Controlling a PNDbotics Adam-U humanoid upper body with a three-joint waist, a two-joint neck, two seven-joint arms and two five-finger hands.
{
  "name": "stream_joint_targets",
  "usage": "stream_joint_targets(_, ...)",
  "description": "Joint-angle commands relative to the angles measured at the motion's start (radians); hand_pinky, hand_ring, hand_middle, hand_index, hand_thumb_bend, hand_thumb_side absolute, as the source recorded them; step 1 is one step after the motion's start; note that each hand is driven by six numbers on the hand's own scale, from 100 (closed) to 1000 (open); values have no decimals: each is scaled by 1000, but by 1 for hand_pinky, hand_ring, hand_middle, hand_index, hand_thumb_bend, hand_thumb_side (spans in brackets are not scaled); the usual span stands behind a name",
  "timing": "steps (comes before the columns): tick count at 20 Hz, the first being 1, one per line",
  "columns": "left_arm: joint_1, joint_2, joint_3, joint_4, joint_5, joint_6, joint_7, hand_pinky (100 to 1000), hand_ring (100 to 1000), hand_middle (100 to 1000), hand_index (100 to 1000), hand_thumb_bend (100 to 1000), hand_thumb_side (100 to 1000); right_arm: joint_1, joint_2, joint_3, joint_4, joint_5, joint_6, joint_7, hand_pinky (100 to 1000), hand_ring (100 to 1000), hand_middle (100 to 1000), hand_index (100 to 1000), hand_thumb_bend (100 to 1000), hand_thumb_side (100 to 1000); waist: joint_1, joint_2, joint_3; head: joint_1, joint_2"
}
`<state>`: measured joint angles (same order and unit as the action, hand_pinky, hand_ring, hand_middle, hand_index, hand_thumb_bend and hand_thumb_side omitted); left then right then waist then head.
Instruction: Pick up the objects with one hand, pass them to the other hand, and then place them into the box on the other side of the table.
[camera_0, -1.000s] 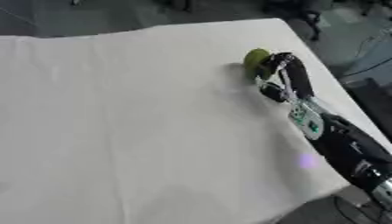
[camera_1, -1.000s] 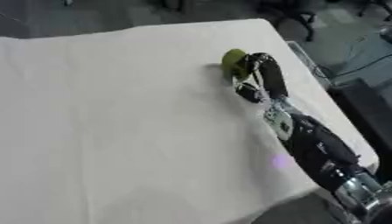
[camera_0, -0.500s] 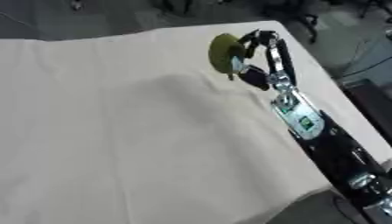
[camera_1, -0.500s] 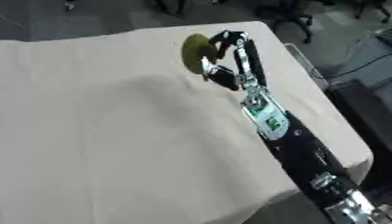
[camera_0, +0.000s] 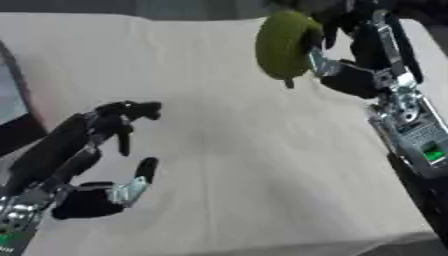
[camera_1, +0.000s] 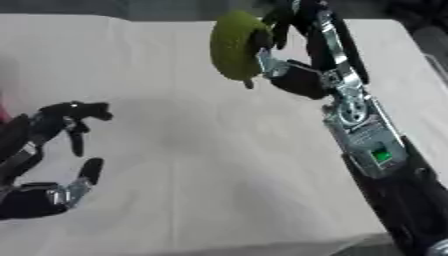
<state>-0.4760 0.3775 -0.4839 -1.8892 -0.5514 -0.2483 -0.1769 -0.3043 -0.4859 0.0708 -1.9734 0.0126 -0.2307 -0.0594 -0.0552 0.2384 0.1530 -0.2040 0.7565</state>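
Your right robot hand (camera_0: 354, 55) grips olive-green rounded object (camera_0: 284, 45), fingers curled round it, lifted clear of cream-covered desk (camera_0: 236, 150) at upper right of frame. Left robot hand (camera_0: 105, 150), lower left, fingers spread, palm turned inward, seemingly ready for handover.

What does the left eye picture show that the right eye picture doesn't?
Only the left eye view shows a dark-edged thing with a grey face at the far left; I cannot tell what it is. Only the right eye view shows a small red patch at its left edge.

Both show the right robot hand holding a green fruit up above the white table. Both also show the left robot hand down low on the left, fingers open and empty.
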Motion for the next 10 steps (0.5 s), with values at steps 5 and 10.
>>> stream_joint_targets(5,-45,-45,-30,-26,56,-81,63,644,415,783,962,100,548,-41,37,49,-27,-63,3,101,777,416,266,274,100,100,1,-23,-8,54,13)
stream_joint_targets(10,-65,-83,-38,-52,112,-54,132,663,448,816,977,100,479,-55,61,81,-27,-80,5,157,779,413,266,273,100,100,-2,-23,-11,52,13)
